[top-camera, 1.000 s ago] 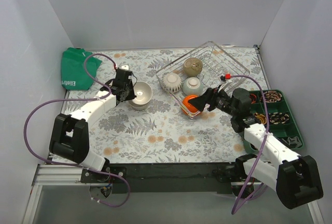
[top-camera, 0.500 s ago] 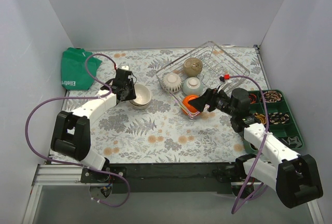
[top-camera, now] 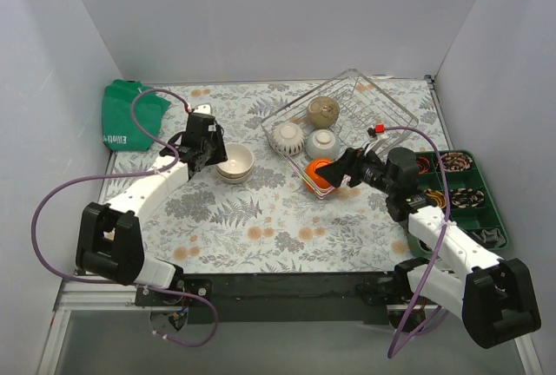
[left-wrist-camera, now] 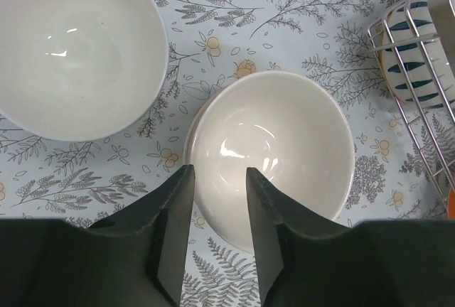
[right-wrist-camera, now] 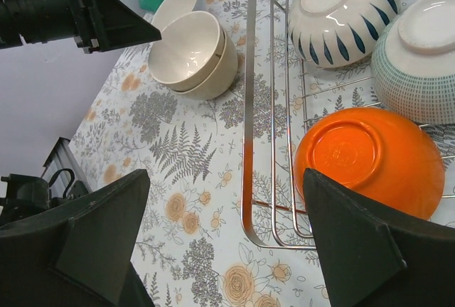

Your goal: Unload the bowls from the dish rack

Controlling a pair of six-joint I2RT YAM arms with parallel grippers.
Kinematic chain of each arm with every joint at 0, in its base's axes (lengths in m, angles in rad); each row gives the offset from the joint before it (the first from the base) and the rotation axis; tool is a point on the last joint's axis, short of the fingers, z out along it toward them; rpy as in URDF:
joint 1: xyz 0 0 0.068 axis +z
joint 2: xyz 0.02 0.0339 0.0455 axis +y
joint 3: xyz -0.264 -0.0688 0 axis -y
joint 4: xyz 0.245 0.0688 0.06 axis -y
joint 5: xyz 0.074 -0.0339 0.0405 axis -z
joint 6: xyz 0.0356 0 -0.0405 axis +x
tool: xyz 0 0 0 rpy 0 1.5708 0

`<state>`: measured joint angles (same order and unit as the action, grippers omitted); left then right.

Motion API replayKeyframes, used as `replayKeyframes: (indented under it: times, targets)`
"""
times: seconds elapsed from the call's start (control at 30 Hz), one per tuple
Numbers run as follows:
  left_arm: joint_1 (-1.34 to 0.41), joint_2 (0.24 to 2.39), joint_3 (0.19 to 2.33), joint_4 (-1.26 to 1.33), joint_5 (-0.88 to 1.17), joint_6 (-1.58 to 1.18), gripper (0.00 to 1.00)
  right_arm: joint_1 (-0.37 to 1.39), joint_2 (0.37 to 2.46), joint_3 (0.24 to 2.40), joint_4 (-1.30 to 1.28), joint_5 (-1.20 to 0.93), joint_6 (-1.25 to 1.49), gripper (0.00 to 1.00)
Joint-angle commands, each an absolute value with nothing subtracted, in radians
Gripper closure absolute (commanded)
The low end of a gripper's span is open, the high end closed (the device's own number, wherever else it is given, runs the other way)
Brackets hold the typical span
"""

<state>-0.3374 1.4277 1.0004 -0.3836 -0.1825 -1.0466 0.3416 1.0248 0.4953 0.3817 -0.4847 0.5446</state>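
A cream bowl (left-wrist-camera: 274, 154) sits nested in another bowl on the floral table, seen as one stack (top-camera: 234, 162). My left gripper (left-wrist-camera: 219, 175) hovers over its near rim with the jaws apart, gripping nothing. A white bowl (left-wrist-camera: 71, 44) lies just beside the stack. The dish rack (top-camera: 347, 119) holds a beige bowl (top-camera: 323, 112), a blue-striped white bowl (right-wrist-camera: 341, 12), a pale mint bowl (right-wrist-camera: 419, 55) and an upturned orange bowl (right-wrist-camera: 370, 154). My right gripper (right-wrist-camera: 226, 179) is wide open at the rack's near corner, its right finger beside the orange bowl.
A green bag (top-camera: 130, 115) lies at the back left. A dark green compartment tray (top-camera: 460, 188) of trinkets stands to the right of the right arm. White walls close in the table on three sides.
The left gripper has lowered the cream bowl onto the other bowl and opened its jaws. The right arm has not moved.
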Motion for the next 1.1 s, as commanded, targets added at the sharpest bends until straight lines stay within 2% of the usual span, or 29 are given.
replayKeyframes:
  times: [0.0, 0.2, 0.4, 0.5, 0.7, 0.77, 0.8, 0.9, 1.07]
  targets:
    - [-0.336, 1.365, 0.962, -0.383, -0.187, -1.058, 0.68, 0.341, 1.025, 0.538, 0.387, -0.477, 0.534, 0.04]
    - [-0.336, 1.361, 0.93, -0.385, -0.167, -1.092, 0.8, 0.341, 1.028, 0.535, 0.387, -0.477, 0.534, 0.04]
    - [-0.334, 1.342, 0.914, -0.385, -0.172, -1.103, 0.81, 0.341, 1.026, 0.535, 0.387, -0.476, 0.534, 0.04]
    - [-0.334, 1.321, 0.92, -0.383, -0.176, -1.101, 0.78, 0.341, 1.026, 0.541, 0.387, -0.471, 0.528, 0.04]
    - [-0.334, 1.264, 0.96, -0.391, -0.196, -1.085, 0.61, 0.341, 1.054, 0.6, 0.353, -0.387, 0.488, 0.03]
    - [-0.334, 1.232, 0.963, -0.384, -0.206, -1.068, 0.49, 0.337, 1.08, 0.623, 0.339, -0.348, 0.483, 0.03]
    - [-0.333, 1.218, 0.96, -0.379, -0.213, -1.059, 0.48, 0.336, 1.091, 0.633, 0.337, -0.307, 0.482, 0.03]
    - [-0.334, 1.171, 0.934, -0.342, -0.244, -1.026, 0.31, 0.325, 1.147, 0.686, 0.333, -0.226, 0.476, 0.01]
    - [-0.334, 1.114, 0.893, -0.298, -0.27, -0.993, 0.1, 0.305, 1.302, 0.845, 0.318, -0.158, 0.433, 0.01]
